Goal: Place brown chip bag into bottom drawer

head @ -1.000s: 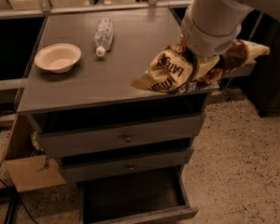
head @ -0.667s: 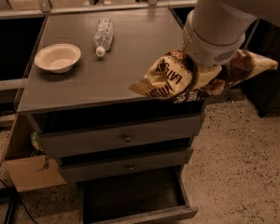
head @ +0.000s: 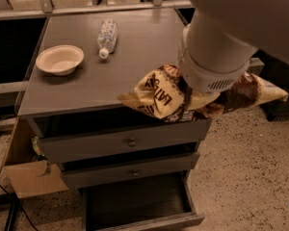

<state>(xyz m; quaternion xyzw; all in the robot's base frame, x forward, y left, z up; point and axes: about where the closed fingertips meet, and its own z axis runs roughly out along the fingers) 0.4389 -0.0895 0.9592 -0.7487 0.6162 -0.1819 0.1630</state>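
The gripper [head: 189, 105], largely hidden under the wrist yet seemingly pinching the brown chip bag [head: 159, 93], should bring it nearer and down into the open bottom drawer [head: 135, 201] before releasing.

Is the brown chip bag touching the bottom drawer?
Apart. The camera view shows the brown chip bag held by the gripper above tabletop height, both knobbed drawers between it and the bottom drawer.

Crumpled brown chip bag [head: 156, 97] hangs, seemingly gripped by the end effector [head: 188, 100], above the open bottom drawer [head: 135, 202]
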